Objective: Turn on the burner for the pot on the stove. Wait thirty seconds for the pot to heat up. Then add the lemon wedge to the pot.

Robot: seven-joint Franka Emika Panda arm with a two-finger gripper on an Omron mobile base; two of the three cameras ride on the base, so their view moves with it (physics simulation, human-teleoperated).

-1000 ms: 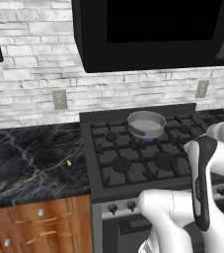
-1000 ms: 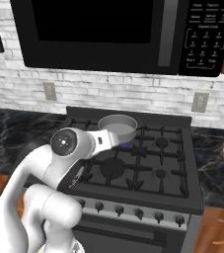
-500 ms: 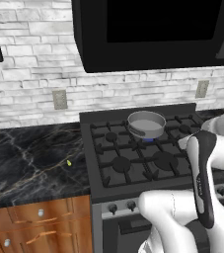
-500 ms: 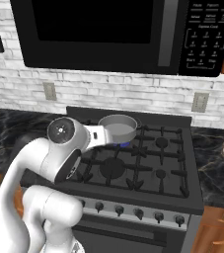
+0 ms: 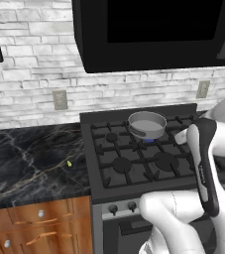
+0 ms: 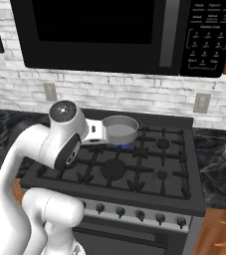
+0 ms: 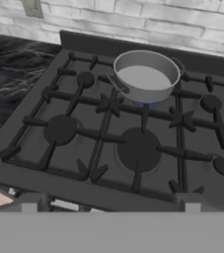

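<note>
Burner (image 7: 145,105) lit blue under pot (image 7: 145,75) on stove (image 5: 134,171); tool (image 7: 111,202) spread, empty; wedge (image 5: 69,163) lies on counter (image 5: 25,163) left, to be approached low once heating wait is kept.

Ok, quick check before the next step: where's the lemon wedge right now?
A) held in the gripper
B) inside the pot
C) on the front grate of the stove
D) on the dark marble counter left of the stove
D: the lemon wedge lies on the dark marble counter left of the stove, while the pot sits on the lit rear burner with nothing yellow in it.
</note>
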